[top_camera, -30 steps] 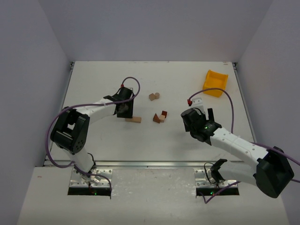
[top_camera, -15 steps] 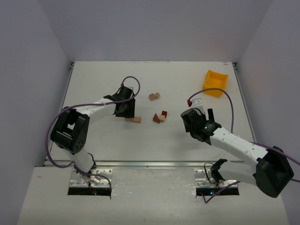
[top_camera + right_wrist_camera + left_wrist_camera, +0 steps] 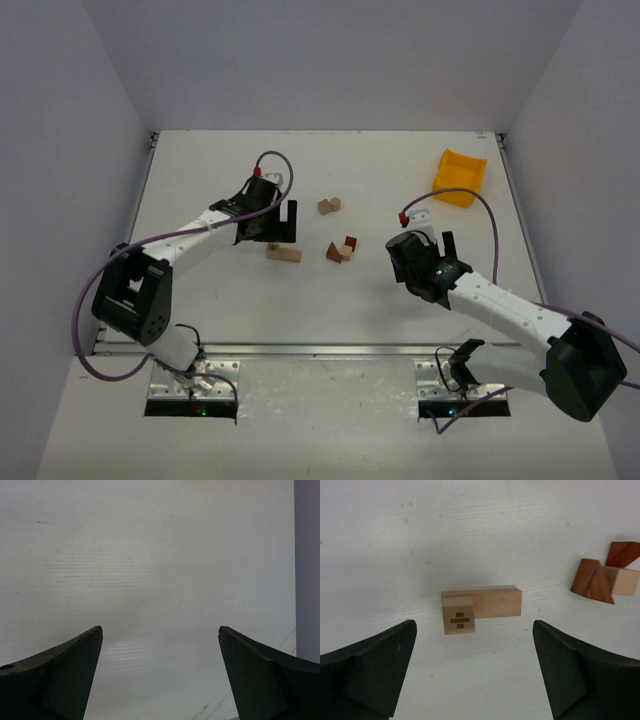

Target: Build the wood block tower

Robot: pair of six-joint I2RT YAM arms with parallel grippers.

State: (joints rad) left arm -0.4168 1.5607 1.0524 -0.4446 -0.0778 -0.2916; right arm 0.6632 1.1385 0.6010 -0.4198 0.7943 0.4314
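Left of centre in the top view, a tan bar (image 3: 492,602) lies on the white counter (image 3: 200,300) with a cube (image 3: 458,615) seemingly atop its left end, the left jaws spread wide over them and the right jaws spread and empty at right; stacking looks early, and the next move likely calls for fetching a block from the reddish cluster (image 3: 605,577) to the bar's right.

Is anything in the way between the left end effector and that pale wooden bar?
A small cube is. The left end effector hangs open above the pale bar, its fingers on either side, with mostly bare table around. The small cube sits at the bar's end; the reddish-brown blocks lie apart to one side.
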